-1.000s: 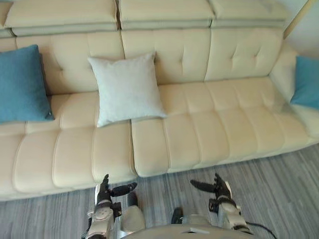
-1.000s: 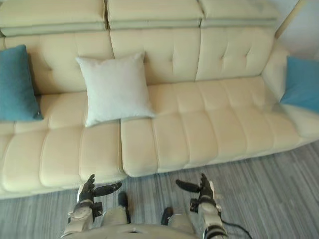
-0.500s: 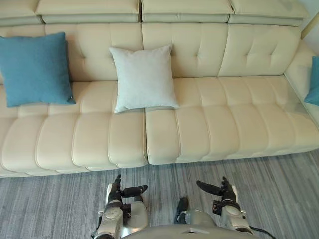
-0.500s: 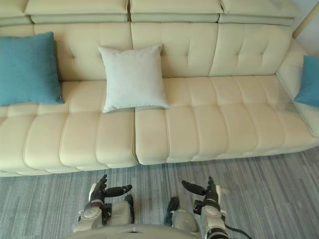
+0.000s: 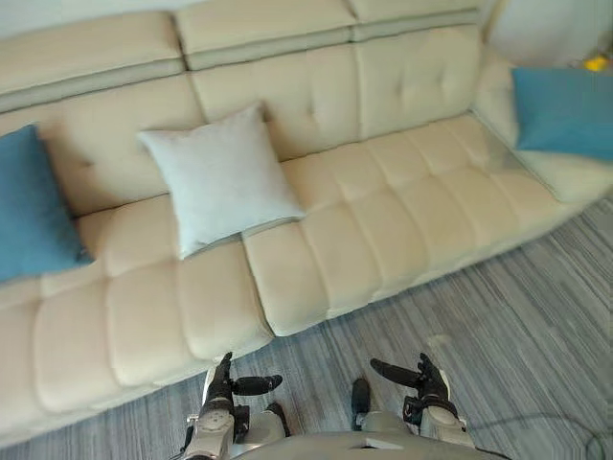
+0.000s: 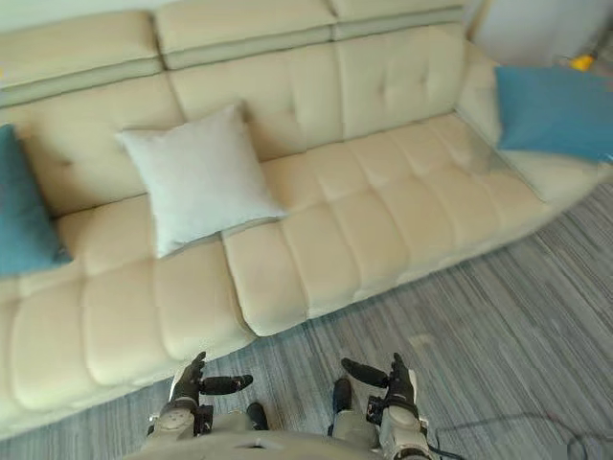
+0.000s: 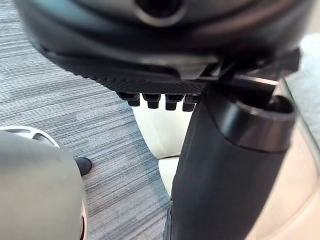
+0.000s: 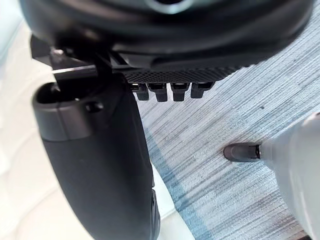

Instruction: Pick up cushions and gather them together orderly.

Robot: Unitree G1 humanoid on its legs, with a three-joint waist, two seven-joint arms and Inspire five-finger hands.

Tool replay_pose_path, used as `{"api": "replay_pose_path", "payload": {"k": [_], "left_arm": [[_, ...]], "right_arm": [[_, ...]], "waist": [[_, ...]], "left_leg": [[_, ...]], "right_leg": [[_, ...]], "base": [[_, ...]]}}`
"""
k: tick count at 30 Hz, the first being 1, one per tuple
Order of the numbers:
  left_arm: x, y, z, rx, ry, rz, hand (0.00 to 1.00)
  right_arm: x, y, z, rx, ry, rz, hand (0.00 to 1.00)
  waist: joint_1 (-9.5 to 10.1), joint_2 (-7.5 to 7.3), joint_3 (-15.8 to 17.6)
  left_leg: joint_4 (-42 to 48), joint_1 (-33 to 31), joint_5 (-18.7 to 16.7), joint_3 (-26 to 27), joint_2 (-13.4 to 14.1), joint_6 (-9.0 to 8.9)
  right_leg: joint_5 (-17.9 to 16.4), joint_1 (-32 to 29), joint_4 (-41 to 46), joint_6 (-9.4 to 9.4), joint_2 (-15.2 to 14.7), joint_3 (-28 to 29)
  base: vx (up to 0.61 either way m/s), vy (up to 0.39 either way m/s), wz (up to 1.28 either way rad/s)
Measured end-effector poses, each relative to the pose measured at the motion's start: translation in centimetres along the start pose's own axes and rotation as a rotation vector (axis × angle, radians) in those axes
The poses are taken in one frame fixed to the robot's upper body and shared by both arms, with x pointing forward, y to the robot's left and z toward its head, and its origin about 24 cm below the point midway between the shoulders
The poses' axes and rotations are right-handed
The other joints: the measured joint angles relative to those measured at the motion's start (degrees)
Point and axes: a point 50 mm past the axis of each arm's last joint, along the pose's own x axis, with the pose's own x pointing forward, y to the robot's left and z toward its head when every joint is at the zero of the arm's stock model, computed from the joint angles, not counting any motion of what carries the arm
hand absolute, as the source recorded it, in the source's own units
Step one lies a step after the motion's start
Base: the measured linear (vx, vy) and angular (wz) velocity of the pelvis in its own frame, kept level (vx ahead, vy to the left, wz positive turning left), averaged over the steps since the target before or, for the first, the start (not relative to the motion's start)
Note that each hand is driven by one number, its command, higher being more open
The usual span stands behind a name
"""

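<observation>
A light grey cushion (image 5: 218,176) leans on the backrest of the cream sofa (image 5: 383,201), left of its middle. One blue cushion (image 5: 27,218) stands at the sofa's far left. Another blue cushion (image 5: 565,110) lies on the armrest at the far right. My left hand (image 5: 226,386) hovers low over the floor in front of the sofa, fingers straight, thumb out, holding nothing. My right hand (image 5: 421,379) hangs level with it to the right, also open and empty. Both hands are well short of every cushion.
Grey striped carpet (image 5: 517,326) runs along the sofa's front edge. A yellow object (image 5: 597,63) peeks out behind the right armrest. The sofa's seat to the right of the grey cushion is bare.
The whole picture has swung: the sofa now runs slantwise and more of the right blue cushion shows, so the camera moved. Both hands keep their open pose.
</observation>
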Motion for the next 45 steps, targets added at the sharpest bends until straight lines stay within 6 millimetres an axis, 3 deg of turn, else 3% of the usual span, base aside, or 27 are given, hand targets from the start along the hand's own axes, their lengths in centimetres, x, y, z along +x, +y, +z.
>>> {"api": "replay_pose_path", "payload": {"k": [3, 5, 6, 7, 8, 10, 11, 12, 16, 19, 20, 22, 23, 25, 26, 27, 28, 30, 33, 35, 38, 39, 40, 41, 42, 43, 45], "left_arm": [[0.0, 0.0, -0.1, 0.008, 0.002, -0.002, 1.0], [0.0, 0.0, -0.1, 0.019, 0.002, -0.001, 1.0], [0.0, 0.1, 0.0, 0.016, 0.0, 0.005, 1.0], [0.0, 0.1, 0.0, 0.016, 0.001, 0.005, 1.0], [0.0, 0.1, 0.0, 0.018, 0.003, 0.004, 1.0], [-0.1, -0.3, -0.2, 0.016, 0.008, -0.003, 1.0], [-0.2, -0.2, -0.4, 0.027, 0.015, 0.001, 1.0], [-0.1, 0.0, -0.4, 0.03, 0.013, 0.004, 1.0], [0.0, -0.2, -0.1, 0.039, 0.007, 0.003, 1.0], [-0.1, -0.8, -0.1, 0.055, 0.003, -0.028, 1.0], [-0.3, -1.2, -0.3, 0.049, 0.01, -0.039, 1.0], [-0.3, -1.3, -0.2, 0.04, 0.001, -0.045, 1.0], [-0.3, -1.3, 0.2, 0.036, -0.013, -0.044, 1.0], [-0.2, -1.4, 1.0, 0.027, -0.05, -0.04, 1.0], [-0.3, -1.4, 1.2, 0.025, -0.059, -0.039, 1.0], [-0.3, -1.6, 1.5, 0.02, -0.072, -0.04, 1.0], [-0.3, -1.7, 2.1, 0.012, -0.095, -0.041, 1.0], [-0.3, -1.8, 2.5, 0.003, -0.113, -0.04, 1.0], [-0.3, -1.7, 2.8, -0.006, -0.125, -0.033, 1.0], [-0.2, -1.3, 2.8, -0.016, -0.122, -0.015, 1.0], [-0.2, -1.0, 2.7, -0.036, -0.114, -0.003, 1.0], [-0.1, -0.8, 2.5, -0.038, -0.104, 0.004, 1.0], [-0.1, -0.6, 2.3, -0.034, -0.098, 0.01, 1.0], [0.0, -0.3, 2.2, -0.031, -0.092, 0.015, 1.0], [0.0, -0.3, 2.0, -0.03, -0.083, 0.013, 1.0], [-0.1, -0.5, 1.7, -0.013, -0.075, 0.004, 1.0], [0.0, -0.4, 2.0, -0.006, -0.084, 0.008, 1.0]], "right_arm": [[0.2, 0.3, 0.8, -0.001, -0.018, 0.009, 1.0], [0.6, 0.6, 1.8, -0.011, -0.041, 0.018, 1.0], [0.7, 1.0, 2.5, -0.011, -0.055, 0.025, 1.0], [0.8, 1.1, 2.8, -0.011, -0.06, 0.027, 1.0], [0.9, 0.9, 3.0, -0.009, -0.063, 0.018, 1.0], [1.0, 0.2, 3.0, 0.002, -0.06, -0.008, 1.0], [1.0, 0.1, 2.9, 0.002, -0.057, -0.011, 1.0], [1.0, -0.1, 2.8, 0.0, -0.055, -0.016, 1.0], [0.9, -1.2, 1.6, -0.003, -0.013, -0.049, 1.0], [0.5, -2.0, -0.1, 0.003, 0.032, -0.077, 1.0], [0.5, -2.3, -0.3, 0.005, 0.043, -0.089, 1.0], [0.6, -2.7, 0.1, -0.012, 0.031, -0.096, 1.0], [0.8, -2.9, 0.6, -0.028, 0.015, -0.097, 1.0], [1.1, -2.7, 1.5, -0.025, -0.007, -0.096, 1.0], [1.1, -2.7, 1.5, -0.025, -0.007, -0.096, 1.0], [1.1, -2.7, 1.5, -0.025, -0.004, -0.095, 1.0], [1.1, -2.6, 1.6, -0.025, -0.004, -0.093, 1.0], [1.2, -2.5, 1.8, -0.025, -0.01, -0.092, 1.0], [1.2, -2.5, 1.9, -0.025, -0.009, -0.101, 1.0], [1.1, -2.3, 1.9, -0.027, -0.008, -0.099, 1.0], [1.3, -2.3, 2.4, -0.034, -0.023, -0.099, 1.0], [1.3, -2.2, 2.6, -0.04, -0.028, -0.093, 1.0], [1.3, -2.0, 2.6, -0.039, -0.028, -0.09, 1.0], [1.3, -1.6, 2.6, -0.049, -0.032, -0.075, 1.0], [1.3, -1.5, 2.6, -0.067, -0.034, -0.065, 1.0], [1.1, -1.6, 2.0, -0.08, -0.021, -0.06, 1.0], [1.1, -1.6, 1.8, -0.09, -0.019, -0.055, 1.0]], "waist": [[-0.43, -0.46, -0.3], [-0.44, -0.06, -0.2], [-0.45, 0.09, -0.2], [-0.57, 0.17, -0.1], [-0.62, 0.2, 0.0], [-0.71, 1.86, 0.2], [-0.87, 1.94, 0.2], [-1.01, 2.24, 0.1], [-1.03, 2.67, 0.1], [-1.98, 2.29, 0.2], [-2.1, 2.46, 0.5], [-1.99, 3.35, 1.4], [-1.82, 3.41, 1.9], [-1.23, 3.15, 3.0], [-0.84, 3.23, 3.2], [-0.29, 3.29, 3.3], [0.52, 3.26, 4.1], [1.2, 2.92, 4.5], [2.62, 3.3, 4.5], [3.6, 3.24, 4.1], [3.89, 3.0, 4.0], [3.92, 3.13, 4.0], [3.85, 2.91, 4.0], [3.72, 2.18, 4.1], [3.53, 1.93, 4.0], [2.66, 2.44, 4.0], [2.37, 3.2, 4.6]], "left_leg": [[0.0, 0.6, -0.4, 2.7, 0.9, -0.48], [0.0, 0.9, -1.3, 6.7, 2.7, -0.75], [0.0, 1.0, -1.4, 10.7, 4.5, -0.77], [-0.1, 1.1, -1.4, 12.0, 4.7, -0.76], [-0.3, 2.3, -1.4, 14.6, 4.8, -0.81], [-0.4, 5.2, -1.6, 19.1, 6.2, -1.28], [-0.3, 6.1, -2.0, 19.9, 5.9, -2.02], [-0.3, 6.3, -2.1, 19.8, 6.2, -2.43], [4.6, 6.7, -3.3, 19.7, 10.2, -4.18], [15.0, 4.6, -3.7, 19.3, 14.9, -3.77], [23.7, 2.1, -2.9, 17.0, 18.0, -2.55], [34.2, -2.1, -2.1, 11.6, 20.7, -0.3], [40.2, -5.8, -5.1, 5.9, 19.2, -1.98], [40.0, -9.7, -8.4, 0.8, 14.2, -2.62], [38.6, -10.5, -8.7, 0.0, 13.0, -2.78], [34.9, -11.9, -8.7, -1.5, 11.0, -2.78], [26.7, -13.6, -8.4, -5.5, 6.9, -3.04], [15.4, -14.9, -6.7, -10.5, 2.9, -4.01], [3.8, -16.1, -0.6, -14.4, 1.1, -4.31], [6.1, -15.9, 1.5, -15.9, 0.8, -3.05], [10.1, -15.5, 0.8, -14.6, 0.1, -1.49], [9.1, -13.6, 0.7, -12.8, 0.2, -0.45], [8.3, -11.9, 0.5, -11.7, 0.4, -0.54], [6.9, -8.9, 0.4, -9.8, 0.1, -0.37], [6.5, -7.0, 0.2, -9.5, -0.6, 0.06], [6.2, -3.4, -0.9, -9.7, -1.0, 0.99], [5.5, 0.3, -1.8, -10.5, 0.0, 1.35]], "right_leg": [[1.2, -2.0, -0.1, -1.18, 1.2, 3.7], [4.9, -4.4, -0.8, -3.46, 3.4, 1.8], [7.6, -5.1, -2.8, -7.84, 4.9, -6.3], [5.8, -5.3, -2.5, -9.67, 5.0, -10.3], [0.7, -5.5, 0.2, -13.35, 3.9, -20.3], [-2.5, -4.8, 6.7, -12.36, 0.7, -32.8], [-2.8, -4.7, 7.1, -9.61, 1.0, -32.1], [-2.6, -4.8, 6.8, -8.79, 1.7, -30.9], [-3.9, -4.8, 4.5, -9.37, 6.0, -25.5], [-5.4, -3.5, 4.4, -10.39, 8.0, -24.6], [-5.9, -2.6, 4.4, -11.17, 9.2, -23.2], [-6.3, -1.1, 4.1, -11.8, 11.0, -20.7], [-6.5, -0.9, 4.1, -12.09, 11.7, -17.9], [-6.5, -0.2, 3.6, -12.06, 12.0, -13.3], [-6.5, 0.3, 3.1, -12.06, 12.3, -12.2], [-6.5, 0.7, 2.6, -12.06, 12.8, -10.5], [-6.5, 1.4, 2.2, -12.06, 13.2, -8.1], [-6.5, 2.0, 1.5, -12.06, 13.5, -5.3], [-6.5, 3.9, -0.4, -11.9, 15.4, -0.3], [-7.9, 4.9, 0.4, -11.7, 15.9, 3.7], [-11.8, 3.6, 6.3, -10.45, 15.6, 9.2], [-15.3, 1.4, 13.4, -7.18, 15.3, 10.0], [-17.4, -0.4, 18.6, -3.95, 14.7, 9.0], [-19.6, -5.4, 31.4, 1.07, 11.9, 4.8], [-20.3, -8.2, 39.7, 0.36, 8.4, -0.8], [-22.3, -9.6, 47.1, -2.99, 2.8, -8.9], [-23.5, -11.0, 46.7, -4.52, 0.0, -12.9]], "base": [[0.04, -0.013, -0.73], [-0.04, -0.078, -1.38], [-0.08, -0.15, -1.33], [-0.08, -0.184, -1.29], [0.02, -0.127, -0.91], [0.11, -0.059, -1.24], [0.09, -0.037, -1.06], [0.04, -0.062, -0.82], [0.03, -0.19, -0.78], [0.06, -0.214, -0.34], [0.06, -0.212, -0.43], [0.1, -0.22, -0.76], [0.12, -0.178, -1.07], [0.09, -0.12, -1.05], [0.08, -0.094, -0.9], [0.09, -0.071, -0.99], [0.09, -0.058, -1.01], [0.12, -0.026, -0.9], [0.22, -0.011, -0.98], [0.42, 0.021, -1.03], [0.46, 0.07, -1.1], [0.44, 0.093, -0.96], [0.61, 0.13, -1.11], [0.52, 0.112, -0.68], [0.56, 0.115, -0.57], [0.38, 0.062, -0.26], [0.46, 0.0, -0.11]]}}
